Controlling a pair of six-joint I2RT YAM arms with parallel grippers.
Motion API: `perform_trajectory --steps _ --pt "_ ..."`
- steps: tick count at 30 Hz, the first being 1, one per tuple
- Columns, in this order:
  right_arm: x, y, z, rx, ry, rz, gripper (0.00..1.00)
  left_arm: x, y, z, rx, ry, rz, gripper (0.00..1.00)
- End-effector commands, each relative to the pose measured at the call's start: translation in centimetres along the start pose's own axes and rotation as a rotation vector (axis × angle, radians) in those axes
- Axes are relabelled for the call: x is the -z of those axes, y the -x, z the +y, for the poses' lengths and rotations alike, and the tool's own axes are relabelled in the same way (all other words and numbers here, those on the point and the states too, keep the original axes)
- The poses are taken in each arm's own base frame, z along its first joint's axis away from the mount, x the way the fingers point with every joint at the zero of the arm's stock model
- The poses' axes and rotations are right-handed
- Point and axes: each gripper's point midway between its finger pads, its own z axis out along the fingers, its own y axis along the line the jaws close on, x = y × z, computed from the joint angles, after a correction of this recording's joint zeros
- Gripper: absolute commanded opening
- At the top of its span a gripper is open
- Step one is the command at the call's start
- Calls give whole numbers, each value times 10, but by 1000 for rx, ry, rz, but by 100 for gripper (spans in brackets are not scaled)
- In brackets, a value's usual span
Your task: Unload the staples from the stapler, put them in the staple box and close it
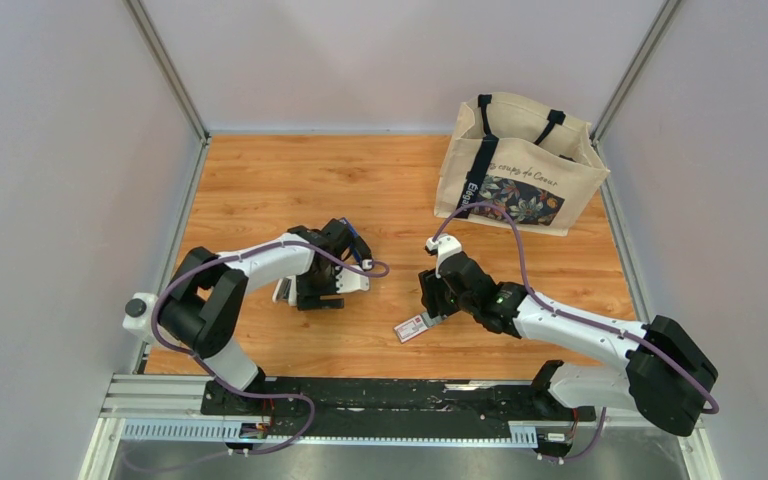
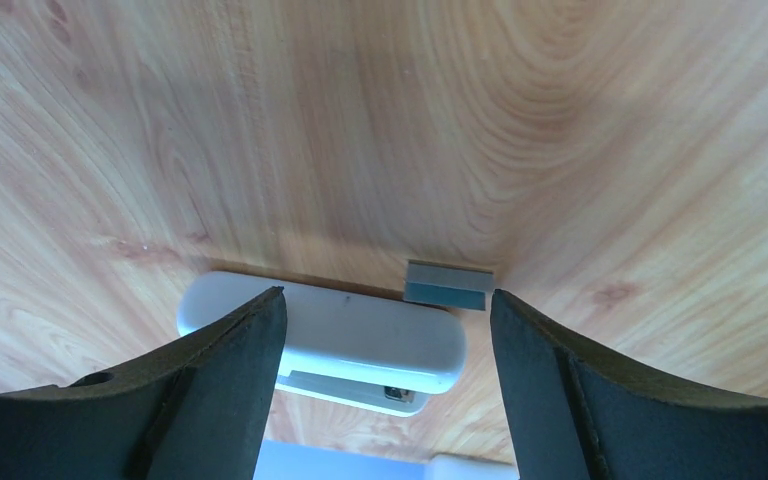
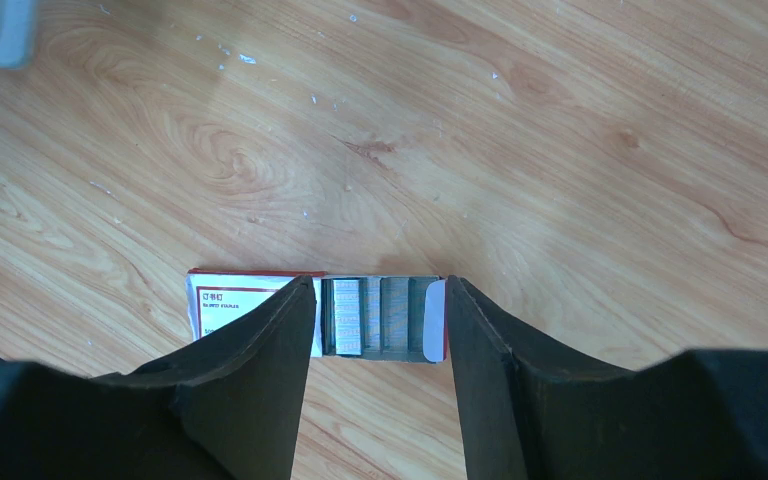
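The left gripper (image 2: 388, 300) is spread wide and hangs astride a white stapler (image 2: 360, 335) at 8 o'clock on the table (image 1: 360, 180); contact cannot be told. A small grey strip (image 2: 447, 283) lies at the stapler's 12 o'clock edge. The right gripper (image 3: 380, 290), also spread, straddles a staple box (image 3: 222, 300) at 6 o'clock, its drawer slid out showing rows of staples (image 3: 360, 315). A tote bag (image 1: 520, 165) stands at 1 o'clock, contents unseen. Where the dark-blue stapler lies cannot be told.
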Motion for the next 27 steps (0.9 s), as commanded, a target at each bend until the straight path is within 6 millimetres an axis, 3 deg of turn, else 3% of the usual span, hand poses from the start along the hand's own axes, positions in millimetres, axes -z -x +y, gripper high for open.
perform_trajectory --steps 1,16,27 --pt "0 15 5 -7 22 -54 54 0 6 17 10 64 15 83" --pt "1 14 6 -2 31 -64 53 7 22 26 15 109 -5 82" --pt "3 14 5 -8 29 -71 52 -1 35 32 -8 117 1 82"
